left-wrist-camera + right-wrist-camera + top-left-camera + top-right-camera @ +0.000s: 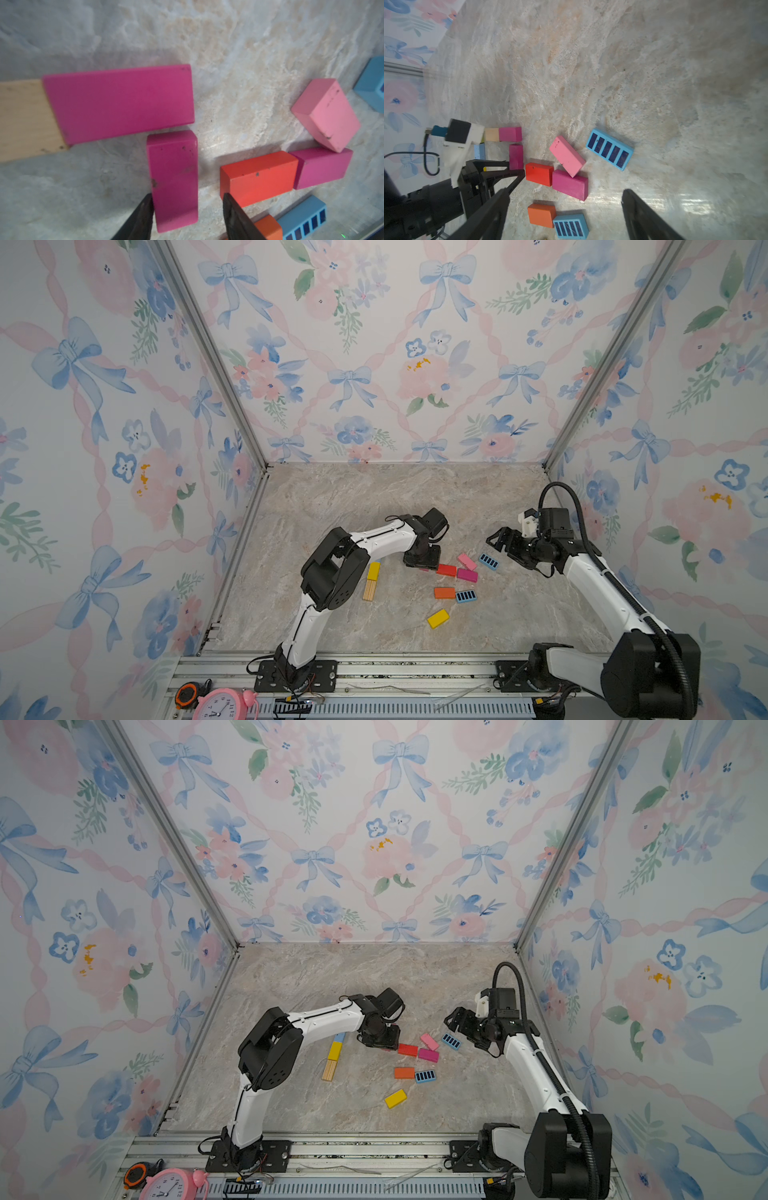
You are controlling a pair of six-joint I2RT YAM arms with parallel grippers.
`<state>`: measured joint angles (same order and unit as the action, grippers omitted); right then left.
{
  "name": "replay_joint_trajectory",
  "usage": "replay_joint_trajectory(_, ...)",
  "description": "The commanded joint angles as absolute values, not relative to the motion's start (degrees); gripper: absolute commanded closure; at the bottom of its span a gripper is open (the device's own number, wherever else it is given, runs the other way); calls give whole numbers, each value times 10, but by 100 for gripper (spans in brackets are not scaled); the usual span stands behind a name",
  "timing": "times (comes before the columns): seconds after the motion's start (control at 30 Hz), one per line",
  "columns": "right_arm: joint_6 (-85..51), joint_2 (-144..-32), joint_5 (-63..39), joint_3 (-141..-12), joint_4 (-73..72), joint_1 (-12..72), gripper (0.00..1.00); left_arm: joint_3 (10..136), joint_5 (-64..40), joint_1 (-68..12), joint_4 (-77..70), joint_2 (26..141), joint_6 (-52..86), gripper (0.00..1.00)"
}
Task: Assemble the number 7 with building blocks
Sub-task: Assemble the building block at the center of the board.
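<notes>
A: Where's the 7?
B: The magenta stem block (172, 170) lies just under the magenta bar block (118, 104). The left end effector (187, 195) sits astride it, released.
A: Next?
B: Probably lift clear and fetch the red block (259, 176).

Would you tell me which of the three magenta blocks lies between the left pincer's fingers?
The stem block, crosswise at the end of the bar block adjoining the tan block; the third magenta block touches the red block.
</notes>
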<state>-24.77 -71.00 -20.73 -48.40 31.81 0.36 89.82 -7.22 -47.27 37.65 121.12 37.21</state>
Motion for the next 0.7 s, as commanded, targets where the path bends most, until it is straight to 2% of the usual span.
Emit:
replay_joint_trajectory(0.0, -214, -744, -147, -513, 386, 21, 13, 905, -74, -471, 395, 1195, 353, 41)
replay_joint_trajectory(0.2, -198, -793, -105, -534, 398, 43, 13, 903, -71, -469, 394, 1152, 336, 34)
replay_joint_trajectory(0.37, -167, -857, -28, -585, 447, 79, 12, 881, -72, -458, 394, 1082, 316, 32)
replay_joint_trajectory(0.67, -140, -945, 20, -637, 471, 92, 15, 755, -104, -369, 375, 898, 291, 30)
